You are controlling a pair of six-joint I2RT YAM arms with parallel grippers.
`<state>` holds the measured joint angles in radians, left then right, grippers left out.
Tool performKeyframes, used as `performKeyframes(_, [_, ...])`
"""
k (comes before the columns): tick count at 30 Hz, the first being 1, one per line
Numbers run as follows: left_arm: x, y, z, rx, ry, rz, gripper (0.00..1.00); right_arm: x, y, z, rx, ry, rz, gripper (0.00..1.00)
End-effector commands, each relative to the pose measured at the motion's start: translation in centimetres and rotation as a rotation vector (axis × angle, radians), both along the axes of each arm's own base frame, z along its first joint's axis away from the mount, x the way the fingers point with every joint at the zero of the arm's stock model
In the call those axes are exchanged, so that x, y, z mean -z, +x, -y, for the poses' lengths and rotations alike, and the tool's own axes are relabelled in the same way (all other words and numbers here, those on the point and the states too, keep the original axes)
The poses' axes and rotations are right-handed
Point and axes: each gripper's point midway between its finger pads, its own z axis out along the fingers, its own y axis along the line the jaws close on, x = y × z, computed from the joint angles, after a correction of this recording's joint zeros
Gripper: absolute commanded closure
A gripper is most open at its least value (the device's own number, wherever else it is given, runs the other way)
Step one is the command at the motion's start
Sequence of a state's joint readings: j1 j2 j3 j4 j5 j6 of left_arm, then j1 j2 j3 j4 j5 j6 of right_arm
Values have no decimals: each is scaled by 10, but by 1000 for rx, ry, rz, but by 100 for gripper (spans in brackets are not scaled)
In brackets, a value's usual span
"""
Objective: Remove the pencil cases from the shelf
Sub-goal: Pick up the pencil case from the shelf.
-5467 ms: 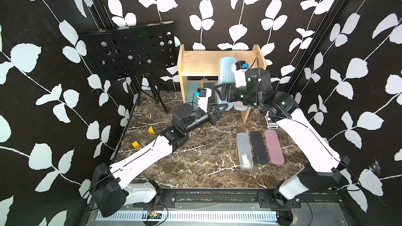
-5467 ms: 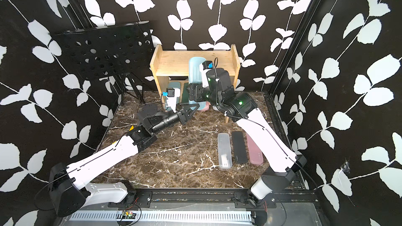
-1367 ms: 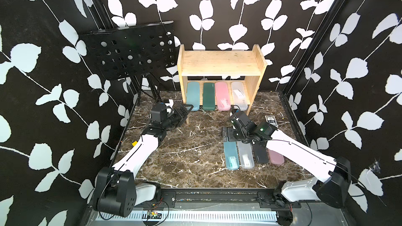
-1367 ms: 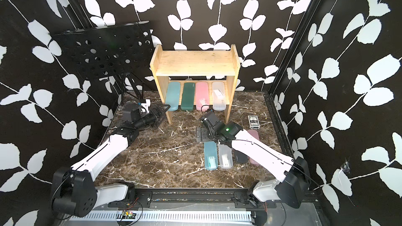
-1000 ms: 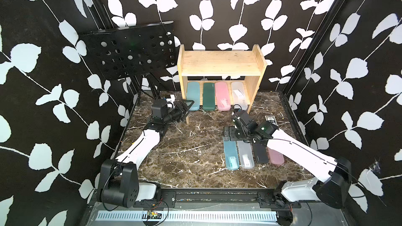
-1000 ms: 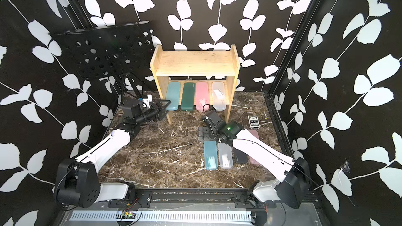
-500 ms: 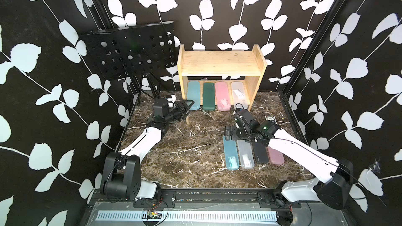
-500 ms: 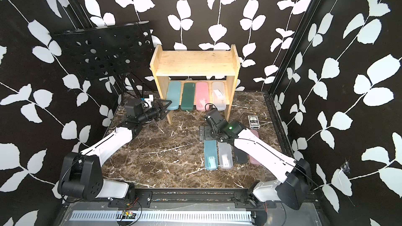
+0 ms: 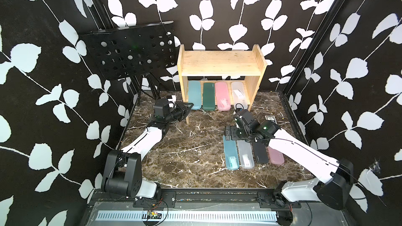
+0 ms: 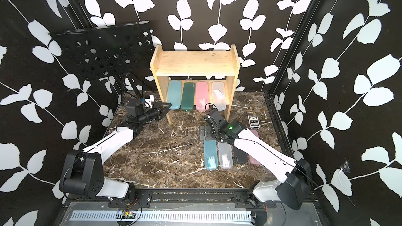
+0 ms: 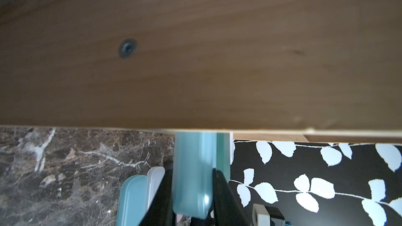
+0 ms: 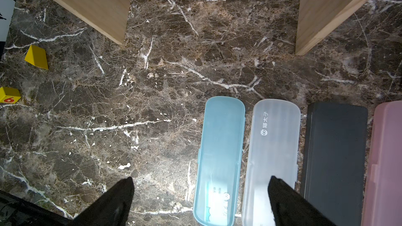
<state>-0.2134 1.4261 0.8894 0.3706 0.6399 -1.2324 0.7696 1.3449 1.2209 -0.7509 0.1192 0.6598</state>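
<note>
Pulling the teal case (image 11: pixel 192 181) straight out and level looks the sound move. The left claw (image 9: pixel 188 108) pinches its near end on the shelf's (image 9: pixel 219 63) lower tier, just beside the green case (image 9: pixel 208 96). The right claw (image 12: pixel 201 180) gapes wide, empty, over the tabletop (image 9: pixel 185 155).

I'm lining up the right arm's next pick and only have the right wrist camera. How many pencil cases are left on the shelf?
Observer: Four, side by side on the lower tier of the shelf: a teal case, a dark green case, a pink case and a frosted clear case.
Operator: Is the left arm on one of them?
Observer: Yes. The left gripper has its fingers shut on the teal case's front end.
Operator: Anything beside the shelf that I miss?
Observer: A small card box lies on the table by the shelf's leg on the right arm's side.
</note>
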Motion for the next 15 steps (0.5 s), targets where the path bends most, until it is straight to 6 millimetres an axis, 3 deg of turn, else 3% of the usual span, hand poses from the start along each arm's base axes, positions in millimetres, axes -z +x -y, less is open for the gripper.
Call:
performKeyframes(1, [4, -5, -4, -4, 15, 7, 89, -6, -3, 6, -4, -5, 12, 1])
performKeyframes(4, [10, -7, -6, -5, 19, 1, 100, -10, -2, 6, -3, 1, 21, 1])
performKeyframes(7, [7, -10, -7, -5, 25, 19, 100, -13, 0, 5, -7, -1, 31, 1])
performKeyframes(11, [-14, -18, -6, 29, 66, 116, 100, -22, 0, 3, -15, 8, 49, 1])
performKeyframes(15, [-45, -34, -4, 88, 138, 284, 100, -48, 1, -2, -25, 56, 112, 1])
